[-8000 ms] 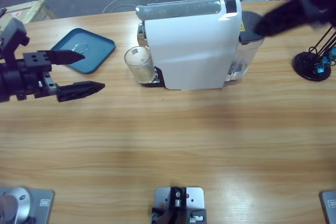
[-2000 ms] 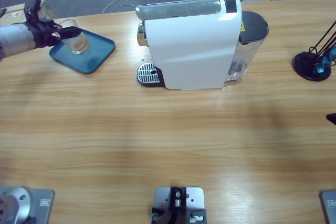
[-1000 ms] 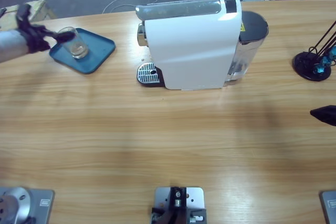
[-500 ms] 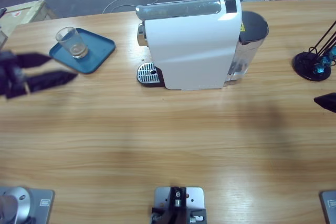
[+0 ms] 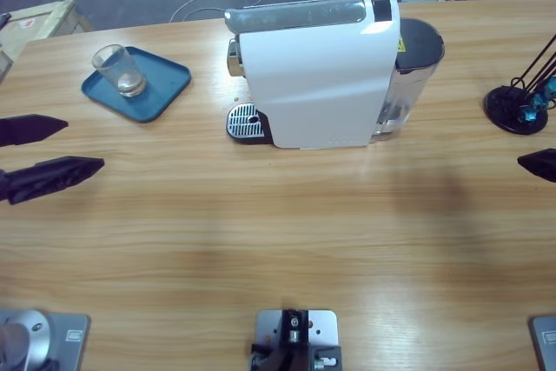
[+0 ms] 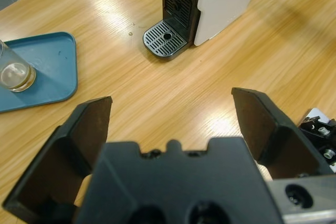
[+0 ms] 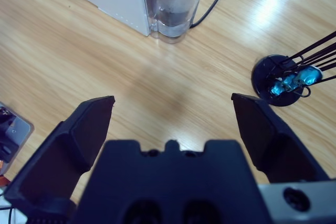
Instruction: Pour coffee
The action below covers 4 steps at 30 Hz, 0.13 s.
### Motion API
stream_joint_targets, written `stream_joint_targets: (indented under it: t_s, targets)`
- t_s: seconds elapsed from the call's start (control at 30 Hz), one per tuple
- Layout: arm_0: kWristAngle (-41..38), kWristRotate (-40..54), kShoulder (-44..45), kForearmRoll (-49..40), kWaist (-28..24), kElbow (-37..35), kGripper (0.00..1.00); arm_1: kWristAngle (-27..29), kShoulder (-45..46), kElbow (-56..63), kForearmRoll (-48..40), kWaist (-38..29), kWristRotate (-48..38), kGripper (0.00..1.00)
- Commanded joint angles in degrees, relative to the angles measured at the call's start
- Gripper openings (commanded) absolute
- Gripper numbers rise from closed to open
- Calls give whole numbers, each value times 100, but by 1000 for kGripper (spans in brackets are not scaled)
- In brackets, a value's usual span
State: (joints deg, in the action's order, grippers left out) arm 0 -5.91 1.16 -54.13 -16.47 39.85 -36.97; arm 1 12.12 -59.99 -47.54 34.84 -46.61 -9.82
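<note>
Counter (image 5: 261,241) of pale wood carries everything. White coffee machine (image 5: 317,76) stands at its far middle, its grated drip tray (image 5: 244,121) bare, a clear water tank (image 7: 173,3) at its back end. Left of it, near the far edge, lies a blue tray (image 5: 161,84) with an upright glass (image 5: 117,69) on it, a little liquid at its bottom. Left pincer (image 5: 43,152) hangs released just short of the tray, holding nothing. Right pincer (image 7: 170,116) hangs spread and empty near a black stand (image 5: 519,109).
</note>
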Motion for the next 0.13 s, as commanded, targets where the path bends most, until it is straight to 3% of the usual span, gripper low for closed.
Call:
stream_joint_targets:
  t_s: [0.03, 0.13]
  targets:
    - [-42, 51, 122, -119, 49, 129, 982, 150, 128, 236, -57, -50, 59, 1000]
    - [-42, 51, 147, -119, 49, 94, 982, 150, 121, 236, -65, -50, 79, 1000]
